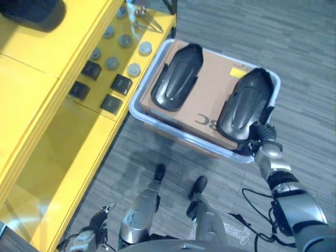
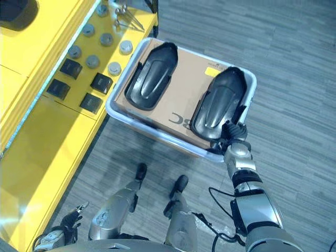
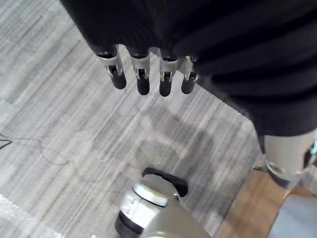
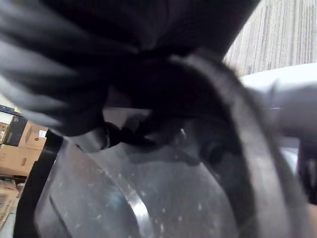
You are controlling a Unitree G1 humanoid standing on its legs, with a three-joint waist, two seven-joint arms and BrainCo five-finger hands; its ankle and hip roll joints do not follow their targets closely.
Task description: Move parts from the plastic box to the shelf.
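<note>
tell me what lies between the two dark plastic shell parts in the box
Between the left dark plastic shell part and the right one lies a bare strip of the brown cardboard sheet, seen in both eye views.

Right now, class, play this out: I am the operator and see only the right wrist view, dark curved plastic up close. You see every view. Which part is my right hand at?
Observer: The right hand is at the near end of the black part on the robot's right, inside the plastic box.
Operator: Is anything else in there?
Observer: A second black part lies to its left, both on cardboard.
Operator: Where is the shelf?
Observer: The yellow shelf stands on the robot's left of the box.
Operator: And the left hand?
Observer: The left hand hangs over the floor, fingers straight, empty.
</note>
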